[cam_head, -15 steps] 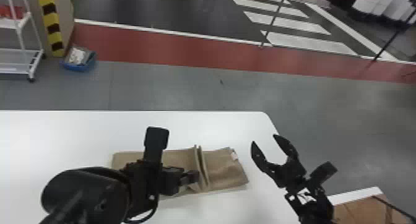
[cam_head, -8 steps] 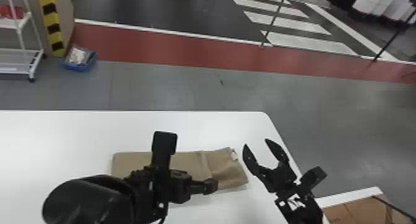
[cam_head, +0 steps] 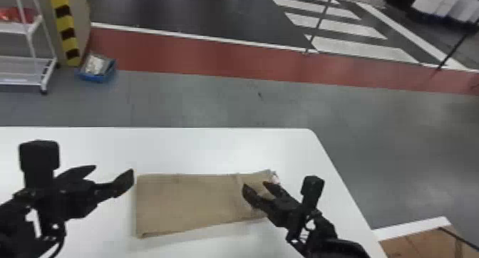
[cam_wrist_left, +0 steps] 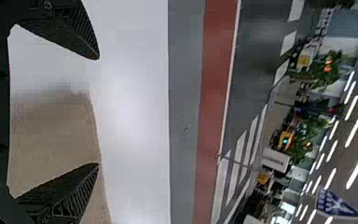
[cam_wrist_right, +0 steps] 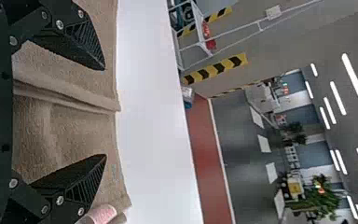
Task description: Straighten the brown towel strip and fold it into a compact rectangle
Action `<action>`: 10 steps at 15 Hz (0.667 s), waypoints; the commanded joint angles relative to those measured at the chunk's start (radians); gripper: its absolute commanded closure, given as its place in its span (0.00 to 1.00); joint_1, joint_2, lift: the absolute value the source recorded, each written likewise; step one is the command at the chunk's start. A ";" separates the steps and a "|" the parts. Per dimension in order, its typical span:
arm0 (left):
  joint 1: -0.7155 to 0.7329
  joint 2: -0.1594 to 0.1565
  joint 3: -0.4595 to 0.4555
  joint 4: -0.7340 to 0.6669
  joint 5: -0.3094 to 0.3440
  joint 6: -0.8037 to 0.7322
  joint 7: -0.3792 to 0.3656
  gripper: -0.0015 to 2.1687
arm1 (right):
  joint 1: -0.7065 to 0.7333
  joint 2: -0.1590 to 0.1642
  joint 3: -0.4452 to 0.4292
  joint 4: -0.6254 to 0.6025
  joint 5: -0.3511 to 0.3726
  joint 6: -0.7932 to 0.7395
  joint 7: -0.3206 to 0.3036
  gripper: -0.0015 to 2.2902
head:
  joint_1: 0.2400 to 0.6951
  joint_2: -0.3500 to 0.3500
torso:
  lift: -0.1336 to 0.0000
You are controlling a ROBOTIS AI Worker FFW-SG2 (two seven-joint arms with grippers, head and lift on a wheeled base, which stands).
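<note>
Right pincer [cam_head: 256,185]: fingers spread, grasping nothing, over the right part of the brown towel strip [cam_head: 185,204]; the raised crease [cam_wrist_right: 67,95] runs between them, a placement that probably serves to pinch or smooth it. Left pincer [cam_head: 114,169]: likewise parted and empty, at the strip's left end, one finger above cloth and one beyond its edge, moving away from the strip, up and to the left. The strip lies lengthwise on the white tabletop [cam_head: 214,146], its pale label [cam_wrist_right: 103,213] at the right end.
</note>
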State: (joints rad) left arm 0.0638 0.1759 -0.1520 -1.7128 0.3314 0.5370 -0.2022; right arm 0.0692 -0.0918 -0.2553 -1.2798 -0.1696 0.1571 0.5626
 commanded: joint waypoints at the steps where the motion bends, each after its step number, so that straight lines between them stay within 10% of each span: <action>1: 0.051 0.043 0.108 0.044 -0.008 -0.237 -0.010 0.04 | -0.009 0.003 0.045 -0.027 0.002 0.103 -0.026 0.11 | 1.00 0.21 | 1.00; 5: 0.125 0.073 0.112 0.090 -0.009 -0.654 0.010 0.04 | -0.035 0.003 0.068 -0.044 0.019 0.213 -0.087 0.11 | 1.00 0.42 | 1.00; 10: 0.142 0.074 0.100 0.070 -0.009 -0.660 0.010 0.04 | -0.057 -0.002 0.047 -0.047 0.010 0.324 -0.096 0.20 | 1.00 0.46 | 1.00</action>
State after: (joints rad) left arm 0.2049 0.2500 -0.0481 -1.6410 0.3215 -0.1241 -0.1917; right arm 0.0161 -0.0915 -0.2032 -1.3268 -0.1531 0.4573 0.4643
